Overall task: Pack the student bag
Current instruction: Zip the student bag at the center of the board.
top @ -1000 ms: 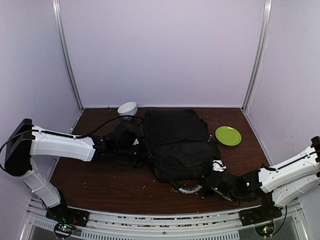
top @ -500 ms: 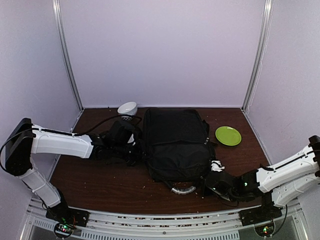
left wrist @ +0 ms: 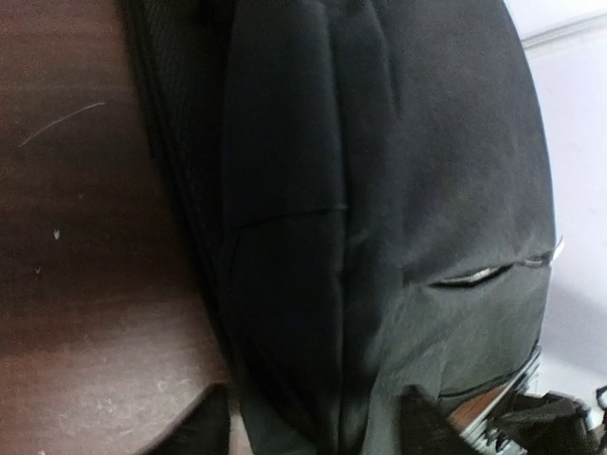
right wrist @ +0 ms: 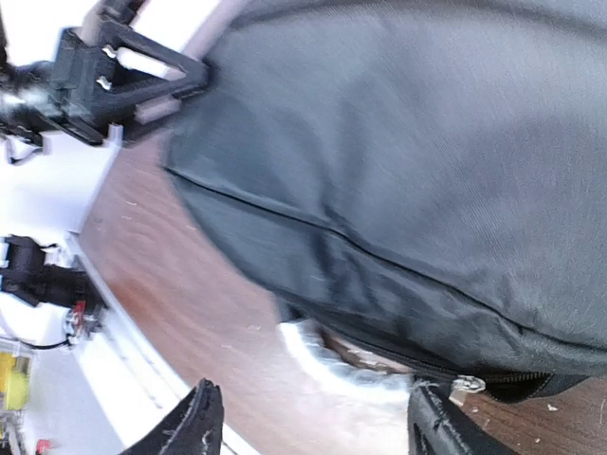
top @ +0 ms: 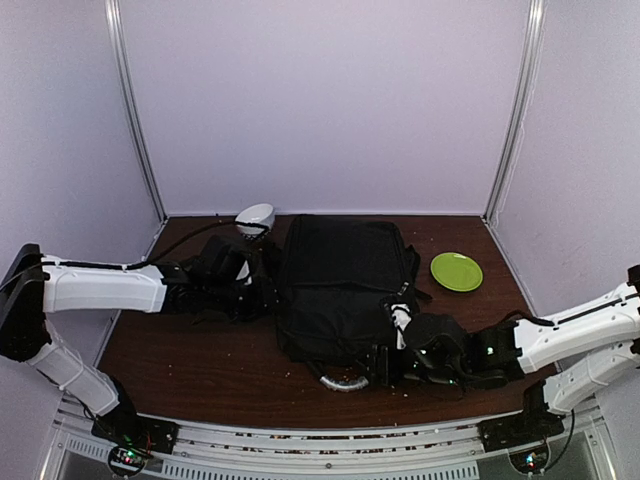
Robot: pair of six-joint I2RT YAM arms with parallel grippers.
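The student bag point(top: 345, 285), a big black backpack, lies flat mid-table with its grey-white handle point(top: 343, 383) toward the near edge. My left gripper point(top: 264, 292) is at the bag's left side. In the left wrist view that gripper point(left wrist: 313, 427) stands open, its dark fingertips point(left wrist: 204, 428) spread wide with the bag's side fabric point(left wrist: 379, 218) between them. My right gripper point(top: 386, 360) is at the bag's near right corner. In the right wrist view that gripper point(right wrist: 318, 427) is open, with the handle point(right wrist: 346, 355) and a zip pull point(right wrist: 467, 384) just ahead.
A green plate point(top: 457, 271) sits at the right, beyond the bag. A white bowl point(top: 255, 218) stands at the back left by the wall. Crumbs dot the brown table point(top: 190, 360). The metal rail point(top: 330, 440) runs along the near edge.
Both grippers were shut and now stand open. The bag and its handle have shifted left. The right gripper slid left along the bag's near edge; the left arm drew back a little.
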